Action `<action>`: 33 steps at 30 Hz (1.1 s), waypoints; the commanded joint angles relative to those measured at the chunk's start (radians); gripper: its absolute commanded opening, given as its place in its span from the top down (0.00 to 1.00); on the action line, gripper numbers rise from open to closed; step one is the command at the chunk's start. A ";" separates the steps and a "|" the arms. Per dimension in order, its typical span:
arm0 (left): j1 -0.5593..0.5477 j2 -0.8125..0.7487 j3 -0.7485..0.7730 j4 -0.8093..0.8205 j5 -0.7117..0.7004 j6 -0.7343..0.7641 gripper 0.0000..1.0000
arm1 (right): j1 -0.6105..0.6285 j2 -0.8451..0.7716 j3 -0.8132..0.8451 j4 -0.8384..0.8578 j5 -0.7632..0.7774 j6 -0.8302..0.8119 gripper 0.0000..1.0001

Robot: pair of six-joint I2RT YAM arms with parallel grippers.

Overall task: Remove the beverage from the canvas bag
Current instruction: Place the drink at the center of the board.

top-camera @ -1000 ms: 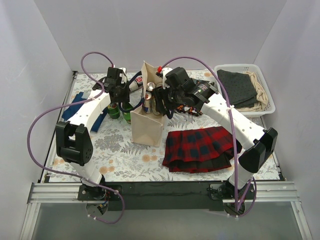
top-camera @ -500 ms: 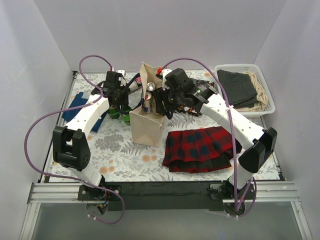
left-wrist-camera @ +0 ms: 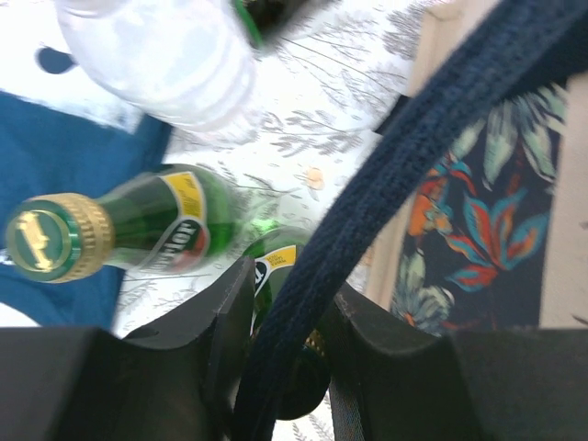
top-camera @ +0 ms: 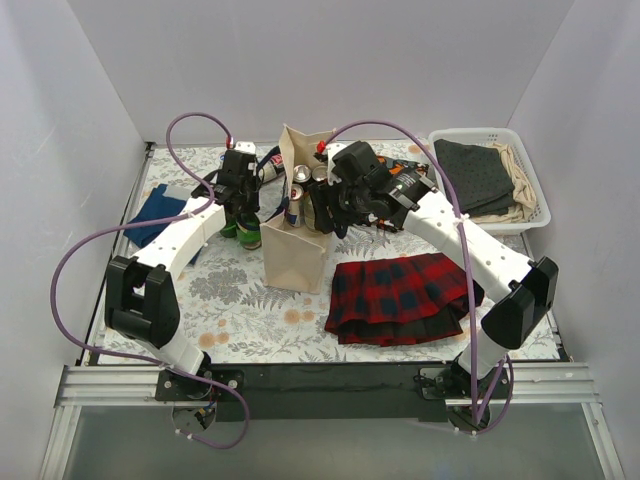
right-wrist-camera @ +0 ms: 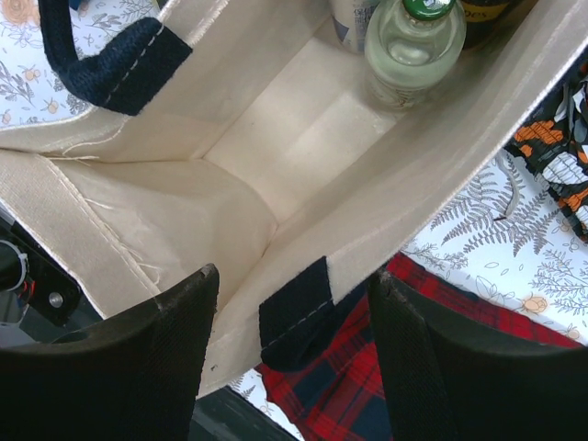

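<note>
1. We see the left fingers [left-wrist-camera: 225,349] pinched shut on the navy strap [left-wrist-camera: 413,156] of the canvas bag [top-camera: 295,255], with green bottles [left-wrist-camera: 138,230] on the bench [top-camera: 230,300] just beside.
2. The beverage [right-wrist-camera: 413,41] stands inside the bag.
3. The right fingers [right-wrist-camera: 175,349] are apart, straddling the bag's wall.

The gripper [right-wrist-camera: 292,322] straddles one wall of the canvas bag [right-wrist-camera: 303,147], jaws wide; a green-capped bottle [right-wrist-camera: 413,41] stands inside.

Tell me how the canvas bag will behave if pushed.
The canvas bag is probably floppy: its walls crease and bow in the right wrist view. Tall and narrow, it may tip if pushed high, though the glass bottle inside likely weighs down its base. Its navy handle, pinched by the left gripper, looks limp.
</note>
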State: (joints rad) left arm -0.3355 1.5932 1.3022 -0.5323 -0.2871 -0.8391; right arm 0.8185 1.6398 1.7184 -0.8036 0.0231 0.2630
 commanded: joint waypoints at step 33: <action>-0.014 -0.087 -0.047 -0.098 -0.110 -0.109 0.53 | -0.001 -0.078 -0.045 0.053 0.006 -0.005 0.28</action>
State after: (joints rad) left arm -0.3489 1.5665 1.2552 -0.5816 -0.3996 -0.9283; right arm 0.8185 1.6089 1.6863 -0.7830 0.0257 0.2623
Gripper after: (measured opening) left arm 0.464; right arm 0.713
